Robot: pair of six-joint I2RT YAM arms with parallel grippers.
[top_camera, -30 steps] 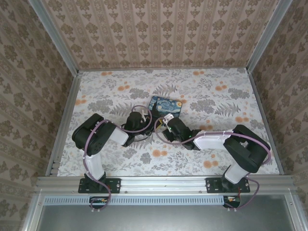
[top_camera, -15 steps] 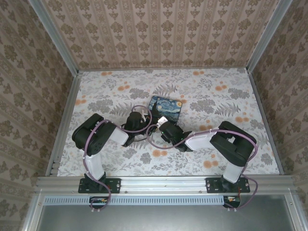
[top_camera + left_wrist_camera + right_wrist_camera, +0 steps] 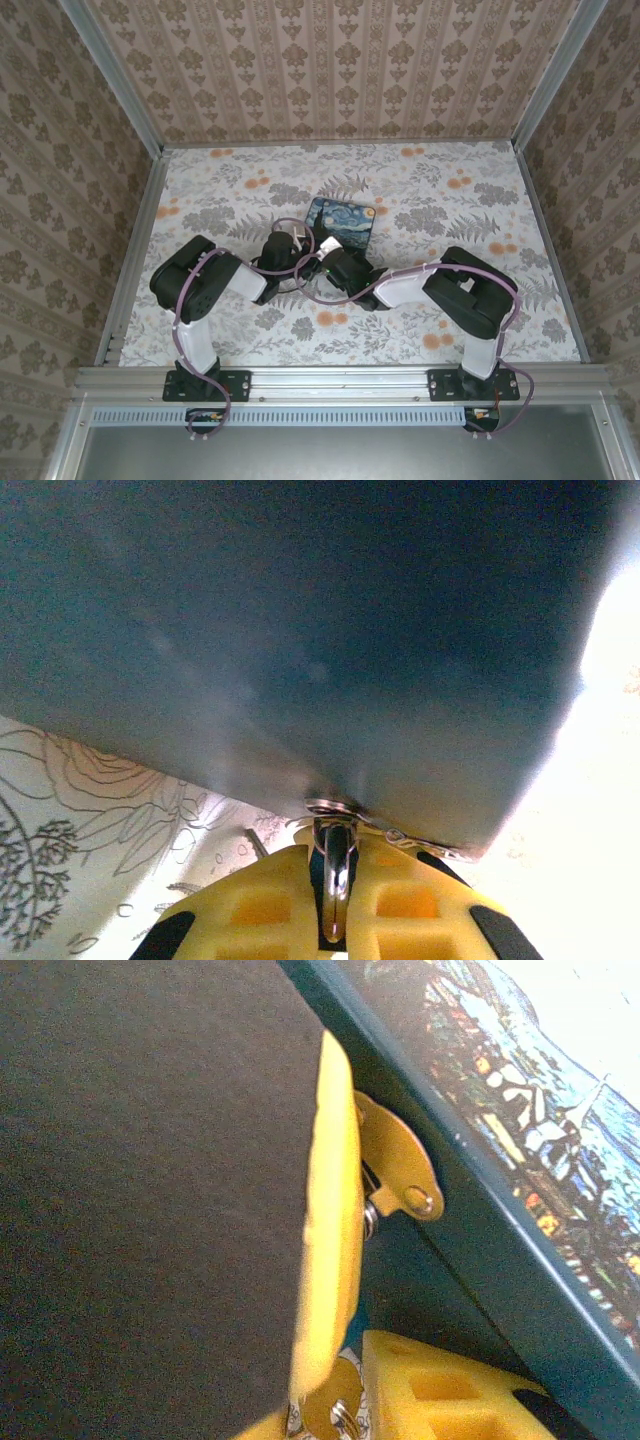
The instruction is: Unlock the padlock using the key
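Change since the earlier frame: right arm swung in toward the left, forearm and elbow now nearer the table centre, right gripper (image 3: 331, 262) drawn close against the left gripper (image 3: 300, 256); left arm unchanged; box (image 3: 342, 222) roughly where it was. Item 1, box: rectangular, dark blue-grey sides, lid printed with a blue-and-yellow starry-night painting; any lettering too small to read; lies flat on the floral-patterned table (image 3: 230, 190), just beyond both grippers. Item 2, hasp (image 3: 400, 1170): brass plate with one rivet, fixed to the near side wall of the box. Item 3, padlock (image 3: 336, 865): at the lower edge of the box's near side, chrome shackle rising to a metal ring under the box edge, dark body mostly hidden. Item 4, left gripper: yellow fingers (image 3: 250, 910) clenched on the padlock, one each side of the shackle. Item 5, right gripper: one yellow finger (image 3: 330, 1230) seen edge-on, touching or just beside the hasp; its jaws are partly open; whether they are moving cannot be told.
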